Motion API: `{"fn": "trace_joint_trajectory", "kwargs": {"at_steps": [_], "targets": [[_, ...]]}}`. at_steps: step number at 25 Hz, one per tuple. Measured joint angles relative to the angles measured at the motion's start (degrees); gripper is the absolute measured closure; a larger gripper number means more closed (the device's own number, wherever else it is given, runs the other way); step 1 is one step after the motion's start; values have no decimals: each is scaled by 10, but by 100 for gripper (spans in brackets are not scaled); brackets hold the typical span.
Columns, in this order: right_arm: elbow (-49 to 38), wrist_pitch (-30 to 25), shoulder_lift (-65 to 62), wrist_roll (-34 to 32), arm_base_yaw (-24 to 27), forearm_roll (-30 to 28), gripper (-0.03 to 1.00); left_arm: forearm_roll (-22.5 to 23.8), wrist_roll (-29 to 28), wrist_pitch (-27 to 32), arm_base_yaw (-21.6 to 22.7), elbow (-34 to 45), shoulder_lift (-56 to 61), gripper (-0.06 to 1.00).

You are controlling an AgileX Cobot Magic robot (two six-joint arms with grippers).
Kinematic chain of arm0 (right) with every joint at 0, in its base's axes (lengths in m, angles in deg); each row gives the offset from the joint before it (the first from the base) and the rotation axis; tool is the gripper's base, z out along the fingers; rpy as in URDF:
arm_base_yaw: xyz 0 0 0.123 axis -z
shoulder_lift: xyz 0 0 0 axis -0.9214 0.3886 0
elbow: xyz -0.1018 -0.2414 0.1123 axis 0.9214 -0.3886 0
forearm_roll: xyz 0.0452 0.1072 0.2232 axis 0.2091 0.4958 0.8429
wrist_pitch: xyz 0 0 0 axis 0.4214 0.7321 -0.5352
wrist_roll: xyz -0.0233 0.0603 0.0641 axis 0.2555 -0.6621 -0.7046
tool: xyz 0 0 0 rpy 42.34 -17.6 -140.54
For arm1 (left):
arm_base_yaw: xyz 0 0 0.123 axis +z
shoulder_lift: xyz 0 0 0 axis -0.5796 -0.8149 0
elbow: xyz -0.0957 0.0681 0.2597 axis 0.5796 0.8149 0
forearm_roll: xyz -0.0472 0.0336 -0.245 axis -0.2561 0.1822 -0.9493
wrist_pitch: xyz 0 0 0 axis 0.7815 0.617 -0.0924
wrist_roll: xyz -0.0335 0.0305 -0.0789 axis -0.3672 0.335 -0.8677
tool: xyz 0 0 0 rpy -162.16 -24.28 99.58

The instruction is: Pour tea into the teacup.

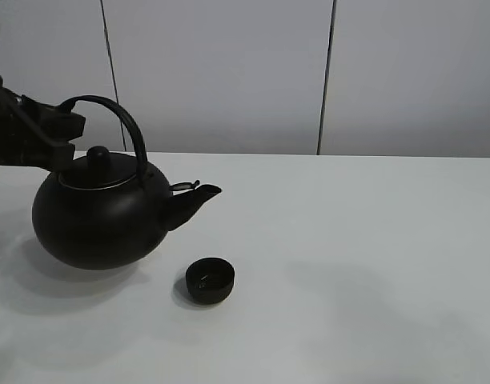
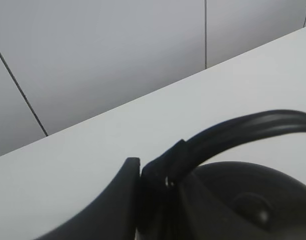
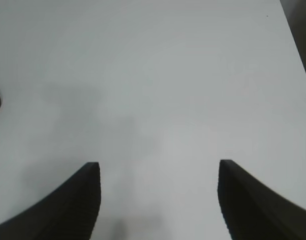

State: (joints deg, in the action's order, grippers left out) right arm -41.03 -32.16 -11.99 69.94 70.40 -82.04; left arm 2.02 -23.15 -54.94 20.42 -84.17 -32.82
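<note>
Across the white tabletop (image 1: 373, 240), your biggest item is the black kettle (image 1: 97, 224), over on the left with its spout (image 1: 198, 194) pointing toward the middle. Its base is raised off the surface.

Your left claw (image 2: 142, 167) is clamped tight on the far end of the arched handle (image 1: 121, 120), away from the spout. With a grip that far off-centre, the heavy body could swing or twist once you tip it.

Your right claw (image 3: 158, 167) hangs over bare tabletop, jaws partly apart and holding nothing.

The teacup (image 1: 210, 280), small and low, stands on the tabletop just in front of and below the spout, apart from the kettle. Its mouth is narrow, so tip too fast and tea likely overshoots the rim. A low swing could knock it over.
</note>
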Motion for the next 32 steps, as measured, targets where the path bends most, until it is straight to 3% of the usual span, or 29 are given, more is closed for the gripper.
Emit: {"fn": "trace_joint_trajectory", "kwargs": {"at_steps": [16, 32], "targets": [[0, 0, 0, 0, 0, 0, 50, 43, 30, 19, 0, -3, 0, 82], [0, 1, 0, 0, 0, 0, 50, 19, 43, 59, 0, -4, 0, 82]]}}
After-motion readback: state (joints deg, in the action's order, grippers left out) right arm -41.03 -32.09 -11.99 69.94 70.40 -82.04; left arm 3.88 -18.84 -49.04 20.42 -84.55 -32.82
